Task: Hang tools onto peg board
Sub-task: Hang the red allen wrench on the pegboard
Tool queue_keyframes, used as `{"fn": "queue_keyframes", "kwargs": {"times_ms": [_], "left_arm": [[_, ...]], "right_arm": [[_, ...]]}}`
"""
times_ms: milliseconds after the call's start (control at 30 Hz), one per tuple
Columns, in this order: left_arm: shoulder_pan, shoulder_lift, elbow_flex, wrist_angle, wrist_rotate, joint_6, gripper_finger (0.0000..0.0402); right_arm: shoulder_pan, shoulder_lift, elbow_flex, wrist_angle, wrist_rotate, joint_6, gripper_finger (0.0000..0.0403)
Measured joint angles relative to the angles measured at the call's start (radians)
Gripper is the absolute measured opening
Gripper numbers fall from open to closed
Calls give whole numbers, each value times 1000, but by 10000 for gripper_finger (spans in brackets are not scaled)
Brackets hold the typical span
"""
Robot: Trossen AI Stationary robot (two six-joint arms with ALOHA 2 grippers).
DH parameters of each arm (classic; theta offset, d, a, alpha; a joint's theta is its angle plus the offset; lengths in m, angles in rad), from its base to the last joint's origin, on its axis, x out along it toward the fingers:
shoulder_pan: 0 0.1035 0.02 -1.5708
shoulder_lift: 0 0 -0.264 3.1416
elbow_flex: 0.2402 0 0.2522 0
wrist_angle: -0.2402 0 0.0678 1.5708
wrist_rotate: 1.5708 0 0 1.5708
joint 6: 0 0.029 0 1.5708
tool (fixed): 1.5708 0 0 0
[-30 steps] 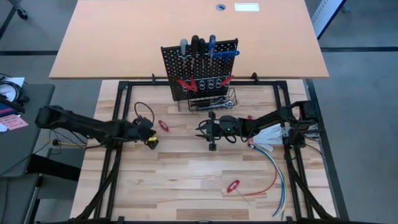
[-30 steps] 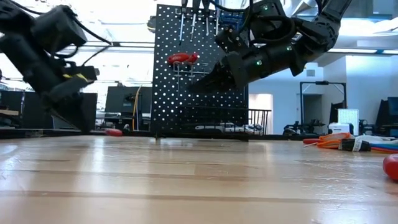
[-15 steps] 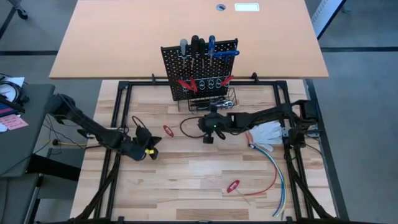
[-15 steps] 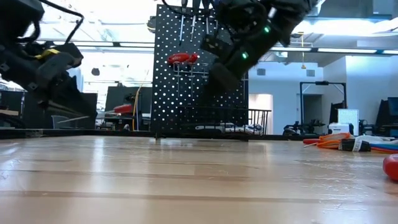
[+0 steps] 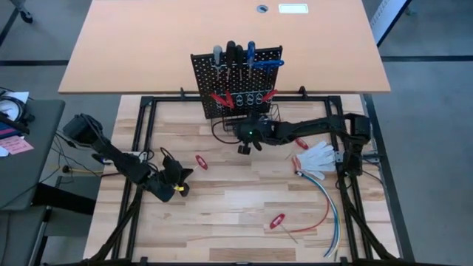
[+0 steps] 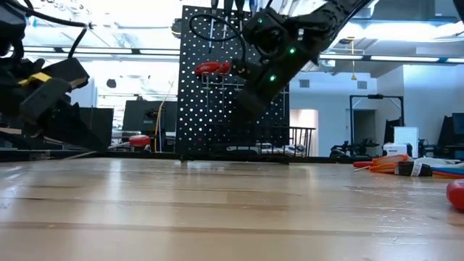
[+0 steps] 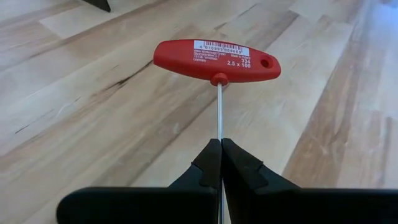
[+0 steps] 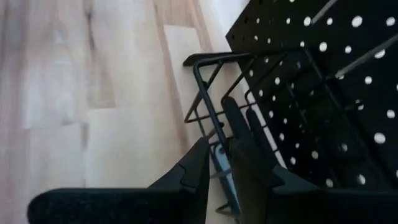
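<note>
Lying loose: two red-handled hex keys [image 5: 199,160], table [image 5: 229,199].

Two dark jointed arms, black cable loops, yellow label near the left hand [image 5: 176,188], green lights on the right.

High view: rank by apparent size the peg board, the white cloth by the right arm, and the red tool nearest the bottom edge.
1. peg board
2. white cloth
3. red tool
The order is clear in this view.
</note>
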Motion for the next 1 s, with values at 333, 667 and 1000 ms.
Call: {"fn": "queue_keyframes", "kwargs": {"times_ms": [333,667,1000], "left_arm": [[2,22,0,2,-4,-13,0],[2,22,1,2,-5,-16,0],[-19,-6,1,0,0,-19,0]], "right_arm": [[-19,109,33,123,5,-114,70],[-39,214,147,132,-1,-158,70],[-1,152,158,91,7,-144,70]]}}
